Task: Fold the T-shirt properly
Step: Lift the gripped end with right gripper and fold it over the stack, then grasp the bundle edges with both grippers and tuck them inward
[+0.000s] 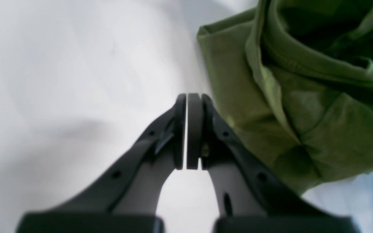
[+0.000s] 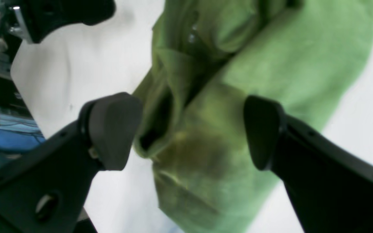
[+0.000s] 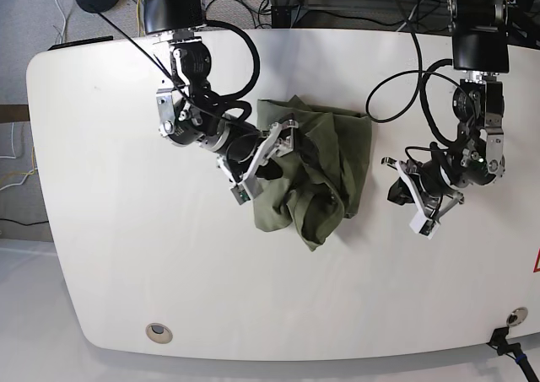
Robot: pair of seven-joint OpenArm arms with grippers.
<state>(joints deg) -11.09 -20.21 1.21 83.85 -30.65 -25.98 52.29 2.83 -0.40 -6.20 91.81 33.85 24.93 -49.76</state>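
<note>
My right gripper [image 2: 193, 129] stands with its jaws spread wide, poised over the T-shirt [image 2: 238, 97]. One finger [image 2: 112, 129] sits at the garment's bunched edge; the other lies over the flatter cloth on the far side. No cloth is held between them. The T-shirt [image 3: 316, 175] lies crumpled and partly doubled over on the white table [image 3: 126, 255], directly beneath this gripper [image 3: 266, 158]. My left gripper [image 1: 189, 129] has its pads pressed together with only a hairline gap, and nothing is pinched. It hangs over bare table, with the T-shirt [image 1: 303, 113] just beside its tips. In the base view this gripper [image 3: 422, 198] sits apart from the garment's nearest edge.
</note>
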